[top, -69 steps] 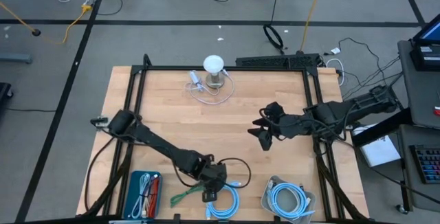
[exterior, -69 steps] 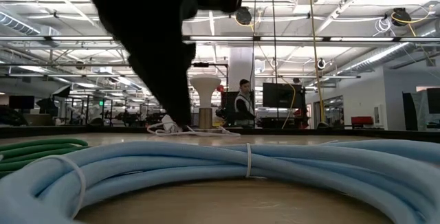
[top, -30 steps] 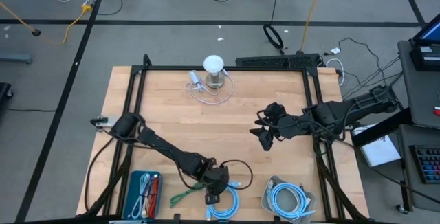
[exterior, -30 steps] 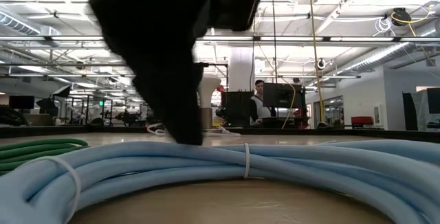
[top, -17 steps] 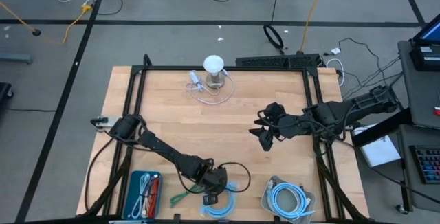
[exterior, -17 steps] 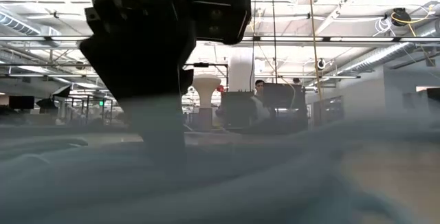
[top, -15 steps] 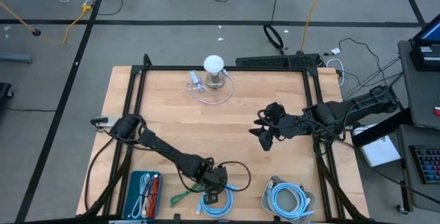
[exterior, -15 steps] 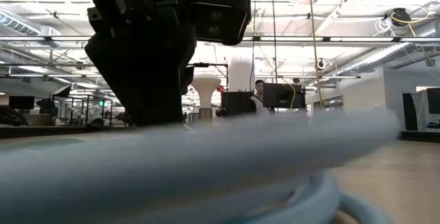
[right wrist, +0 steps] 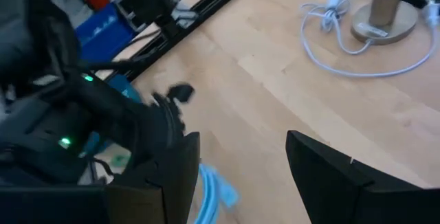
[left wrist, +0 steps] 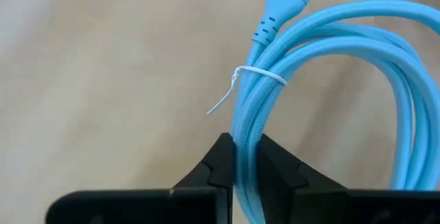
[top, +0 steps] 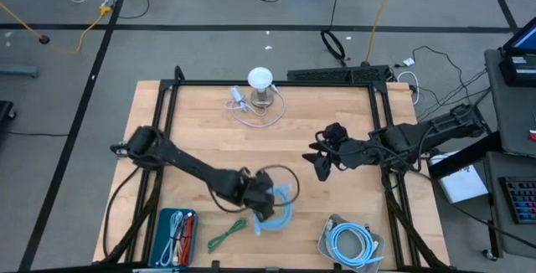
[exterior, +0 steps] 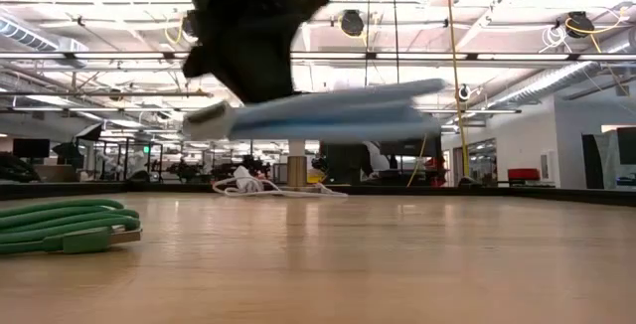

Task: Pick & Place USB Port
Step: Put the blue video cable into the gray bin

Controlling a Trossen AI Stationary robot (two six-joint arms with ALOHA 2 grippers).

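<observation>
High view, landmark: the white lamp (top: 260, 79) stands at the table's far edge, a white cord (top: 249, 114) looped at its base.
High view, left gripper: the left gripper (top: 266, 208) sits well toward the near side from the lamp, clamped on the light blue coiled cable (top: 280, 210).
High view, right gripper: the right gripper (top: 319, 161) hangs to the right of the lamp and nearer, over bare wood, fingers spread wide, holding nothing.
High view, surroundings: a green cable (top: 223, 238) lies just near-left of the blue coil; a blue tray (top: 165, 219) of cables sits at the near edge, left; a clear bin (top: 325, 241) with a second blue coil sits at the near edge, right of the gripper.
Low view, cable: the blue coil (exterior: 333, 113) hangs clear above the wooden tabletop (exterior: 378, 254), under the dark left gripper (exterior: 248, 36).
Low view, obstruction: the gripper body blocks the lamp's head; only its stem (exterior: 296, 167) and white cord (exterior: 260, 187) show beyond. The green cable (exterior: 60, 225) lies on the wood in front.
Left wrist view: both fingers (left wrist: 214, 169) pinch the coil's strands (left wrist: 249, 148) just below a white tie (left wrist: 256, 74).
Right wrist view: open fingers (right wrist: 330, 165) frame bare wood; the lamp base (right wrist: 385, 18) lies beyond, the left arm (right wrist: 103, 121) and a bit of blue cable (right wrist: 216, 186) to one side.
</observation>
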